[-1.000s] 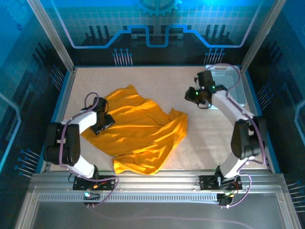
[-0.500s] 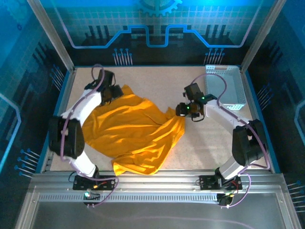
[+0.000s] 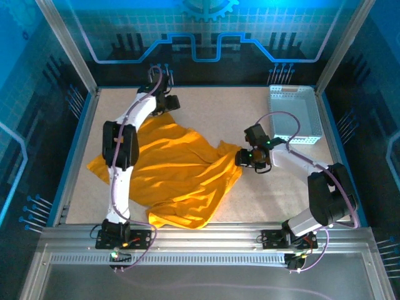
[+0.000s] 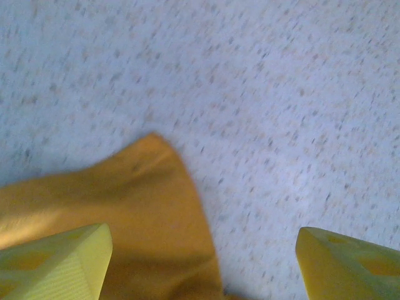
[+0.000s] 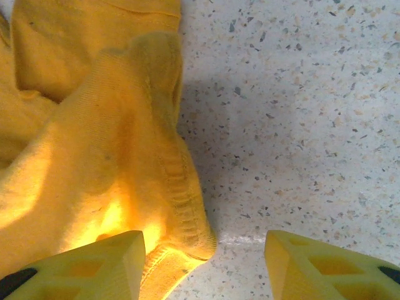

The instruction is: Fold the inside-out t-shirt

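Orange t-shirt [image 5: 94, 156] edge under right gripper [image 5: 204, 253] (parted).

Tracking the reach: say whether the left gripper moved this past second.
Yes. The left gripper travelled across the t-shirt toward the far edge of the table.

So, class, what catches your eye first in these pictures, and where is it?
A crumpled orange-yellow t-shirt sprawls across the left and middle of the speckled table. The left gripper hangs open over its far corner, the right gripper open at its right edge. A pale perforated basket sits in the far right corner.
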Controlling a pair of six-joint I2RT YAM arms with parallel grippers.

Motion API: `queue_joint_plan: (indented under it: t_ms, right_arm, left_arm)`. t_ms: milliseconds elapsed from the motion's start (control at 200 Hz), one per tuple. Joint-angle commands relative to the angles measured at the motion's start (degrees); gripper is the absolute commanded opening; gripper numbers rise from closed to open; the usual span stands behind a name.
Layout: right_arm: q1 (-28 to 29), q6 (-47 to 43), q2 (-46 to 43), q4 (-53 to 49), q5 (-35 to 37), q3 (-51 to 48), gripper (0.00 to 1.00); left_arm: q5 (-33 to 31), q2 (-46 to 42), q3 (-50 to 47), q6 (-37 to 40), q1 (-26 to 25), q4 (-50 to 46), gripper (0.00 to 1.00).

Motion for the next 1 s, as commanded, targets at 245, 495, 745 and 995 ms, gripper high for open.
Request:
queue_joint_plan:
  t_ms: [245, 495, 745, 995]
  right_arm:
    - [0.57, 1.21, -1.11, 2.63, 0.31, 0.59, 0.55]
    - [0.58, 1.11, -2.94, 2.63, 0.24, -0.02, 0.55]
    - [0.42, 0.79, -3.74, 3.29, 1.13, 0.82, 0.56]
    - [0.31, -3.11, 5.42, 5.97, 1.67, 9.95, 0.56]
  left_arm:
    - [-6.76, 15.48, 19.73, 2.9, -0.15, -12.98, 0.71]
    - [-7.09, 18.46, 21.57, 3.16, -0.06, -12.84, 0.63]
    - [-7.67, 22.36, 27.53, -1.13, 0.98, -19.11, 0.45]
    - [-7.32, 22.35, 26.98, -4.37, 2.11, -21.48, 0.25]
